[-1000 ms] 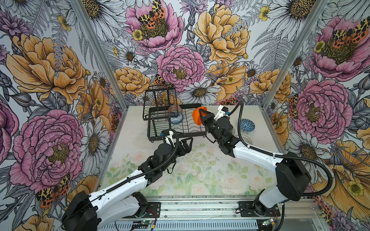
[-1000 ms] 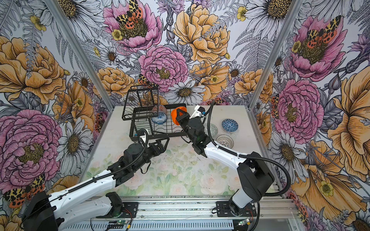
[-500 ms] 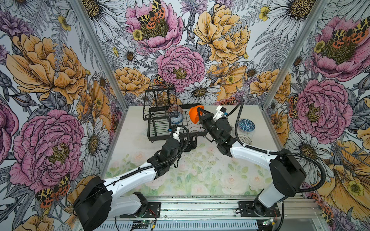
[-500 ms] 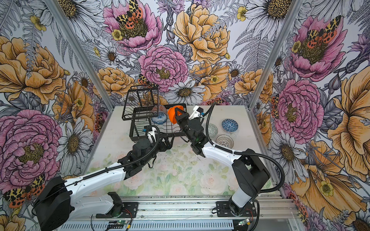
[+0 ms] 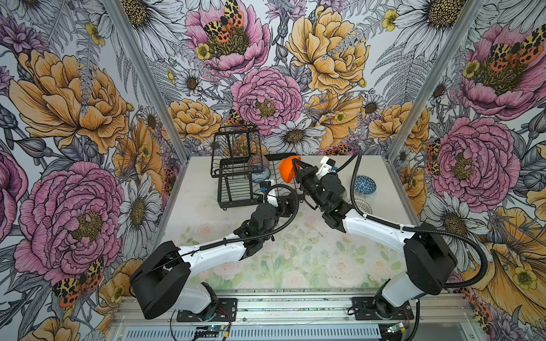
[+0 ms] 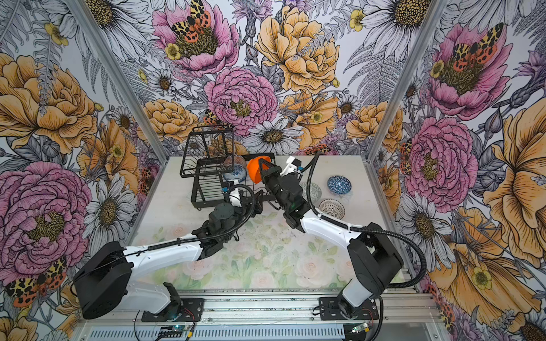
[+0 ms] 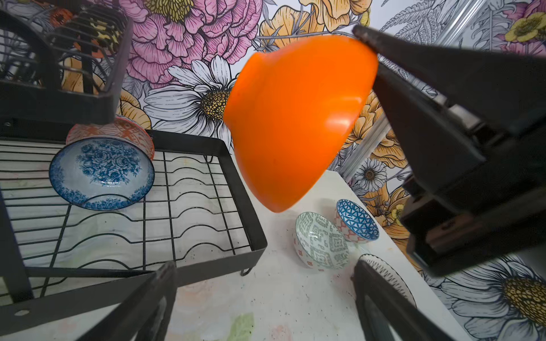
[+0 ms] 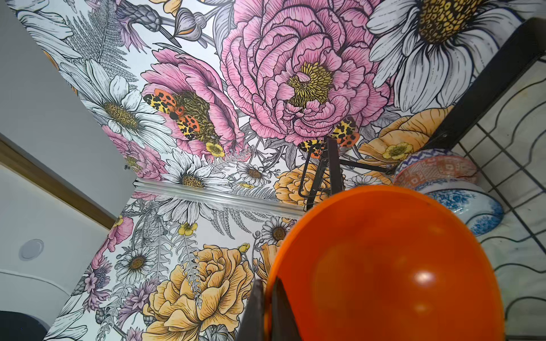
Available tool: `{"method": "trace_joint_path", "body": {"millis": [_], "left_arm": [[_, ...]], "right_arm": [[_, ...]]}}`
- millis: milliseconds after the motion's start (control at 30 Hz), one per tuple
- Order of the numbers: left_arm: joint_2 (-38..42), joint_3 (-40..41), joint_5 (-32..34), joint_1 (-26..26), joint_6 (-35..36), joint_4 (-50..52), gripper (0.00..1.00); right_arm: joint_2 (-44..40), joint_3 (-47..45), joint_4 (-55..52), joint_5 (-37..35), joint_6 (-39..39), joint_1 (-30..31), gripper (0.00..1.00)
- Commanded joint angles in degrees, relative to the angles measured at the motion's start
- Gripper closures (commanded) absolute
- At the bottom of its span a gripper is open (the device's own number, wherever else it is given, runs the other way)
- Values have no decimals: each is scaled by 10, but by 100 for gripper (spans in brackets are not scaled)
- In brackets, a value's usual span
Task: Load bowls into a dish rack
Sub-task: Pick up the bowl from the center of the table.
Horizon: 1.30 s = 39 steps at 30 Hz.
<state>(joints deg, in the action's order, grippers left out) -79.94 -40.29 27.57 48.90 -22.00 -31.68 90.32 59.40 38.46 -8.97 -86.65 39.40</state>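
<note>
in both top views the right end effector is clenched on the rim of the orange bowl. it holds the bowl tipped on edge above the right end of the dish rack, near frame centre. the edge-on tilt looks chosen so the bowl can drop between the wavy slot wires rather than lie flat. two bowls already stand in the rack just left of it: the blue floral bowl and, behind it, the orange-white bowl. three more wait on the counter at right: the dark blue bowl, the green-grey bowl and the lattice bowl.

in the left wrist view the left end effector is released, its fingers spread wide at the bottom edge with nothing between them. it sits low by the rack's near corner, probably to steady the rack or to stay clear of the drop. the orange bowl fills the upper middle, its base turned toward the rack at left.

in the right wrist view the orange bowl's hollow fills the lower right, its thin rim pinched at the bottom edge. such a grip on a glossy rim could slip, so the lowering wants care.
</note>
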Motion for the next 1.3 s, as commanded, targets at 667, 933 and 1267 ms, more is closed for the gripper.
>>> {"method": "trace_joint_path", "body": {"millis": [667, 933, 1267], "left_arm": [[-93, -52, 68, -12, 74, -170, 40], [-106, -54, 71, -14, 88, -185, 55], [-108, -54, 97, -14, 103, -194, 70]], "right_arm": [[-20, -13, 14, 23, -58, -3, 100], [-27, -18, 13, 27, -65, -3, 100], [-39, -26, 2, 35, -67, -2, 100]]}}
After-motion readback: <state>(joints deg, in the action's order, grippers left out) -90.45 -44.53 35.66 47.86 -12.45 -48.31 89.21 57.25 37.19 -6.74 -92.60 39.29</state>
